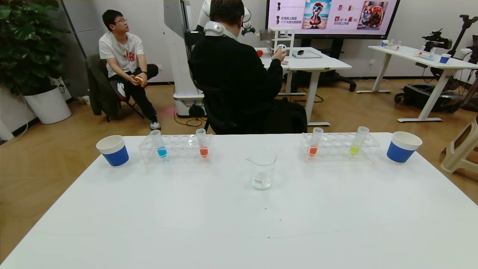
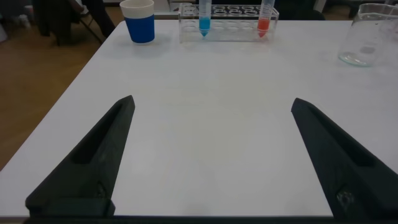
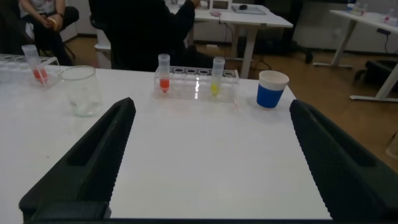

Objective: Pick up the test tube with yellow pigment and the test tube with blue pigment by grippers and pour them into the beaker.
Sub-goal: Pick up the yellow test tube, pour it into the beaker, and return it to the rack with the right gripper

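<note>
In the head view, neither arm shows. The beaker (image 1: pixel 262 169) stands upright near the middle of the white table (image 1: pixel 239 224). Beyond it to the left, a clear rack (image 1: pixel 175 148) holds the test tube with blue pigment (image 1: pixel 159 144) and an orange-tipped tube (image 1: pixel 202 143), both standing in their holes. A second clear rack (image 1: pixel 339 147) to the right holds another orange-tipped tube (image 1: pixel 314 142) and the test tube with yellow pigment (image 1: pixel 357 141), which leans slightly. A blue-and-white paper cup (image 1: pixel 113 150) stands outside each rack, the other cup (image 1: pixel 402 146) at the far right.

In the left wrist view, the left gripper (image 2: pixel 211 155) hangs over bare table with its two black fingers (image 2: pixel 93 162) spread wide and nothing between them. Well ahead of the fingertips stands the rack (image 2: pixel 227 20) with the blue-tipped tube (image 2: pixel 204 17) and an orange one (image 2: pixel 265 17); the cup (image 2: pixel 138 20) is just beside it, and the beaker (image 2: pixel 367 36) lies ahead off the other finger's side.

In the right wrist view, the right gripper (image 3: pixel 208 155) is likewise wide open and empty, its fingers (image 3: pixel 339 165) framing bare table. Ahead between them sits the rack (image 3: pixel 198 84) with the yellow-tipped tube (image 3: pixel 217 76) and an orange one (image 3: pixel 163 74). The cup (image 3: pixel 272 88) stands just beside that rack; the beaker (image 3: pixel 82 91) is ahead toward the opposite finger.
</note>
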`<state>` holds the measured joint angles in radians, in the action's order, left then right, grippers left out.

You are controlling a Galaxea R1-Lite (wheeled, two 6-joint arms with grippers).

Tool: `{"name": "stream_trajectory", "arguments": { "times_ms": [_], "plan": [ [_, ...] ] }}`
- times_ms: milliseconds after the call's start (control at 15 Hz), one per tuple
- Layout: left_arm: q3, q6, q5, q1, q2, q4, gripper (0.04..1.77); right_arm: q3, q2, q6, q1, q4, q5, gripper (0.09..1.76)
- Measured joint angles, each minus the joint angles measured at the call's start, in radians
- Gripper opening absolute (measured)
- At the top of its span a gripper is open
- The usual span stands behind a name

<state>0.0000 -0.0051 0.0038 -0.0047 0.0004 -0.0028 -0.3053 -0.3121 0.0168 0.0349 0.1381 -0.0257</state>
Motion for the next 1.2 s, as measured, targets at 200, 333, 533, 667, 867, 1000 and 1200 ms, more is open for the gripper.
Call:
{"name": "stream_trajectory", "arguments": {
  "times_ms": [200,333,533,667,867,1000,1200],
  "plan": [
    [0.000,0.000,0.000,0.000,0.000,0.000,1.75,-0.093,-0.297,-0.004,0.004,0.242,0.000,1.73],
    [0.000,0.000,0.000,0.000,0.000,0.000,1.75,-0.151,-0.508,-0.006,-0.009,0.381,-0.001,1.73],
    [0.000,0.000,0.000,0.000,0.000,0.000,1.75,-0.256,-0.801,-0.010,-0.042,0.481,-0.047,1.73],
    [0.000,0.000,0.000,0.000,0.000,0.000,1.75,-0.321,-0.974,-0.013,-0.073,0.547,-0.091,1.73],
    [0.000,0.000,0.000,0.000,0.000,0.000,1.75,-0.372,-1.215,-0.013,-0.119,0.768,-0.151,1.73],
    [0.000,0.000,0.000,0.000,0.000,0.000,1.75,-0.385,-1.372,-0.019,-0.142,0.917,-0.170,1.73],
    [0.000,0.000,0.000,0.000,0.000,0.000,1.75,-0.394,-1.567,-0.055,-0.163,1.080,-0.179,1.73]
  ]
}}
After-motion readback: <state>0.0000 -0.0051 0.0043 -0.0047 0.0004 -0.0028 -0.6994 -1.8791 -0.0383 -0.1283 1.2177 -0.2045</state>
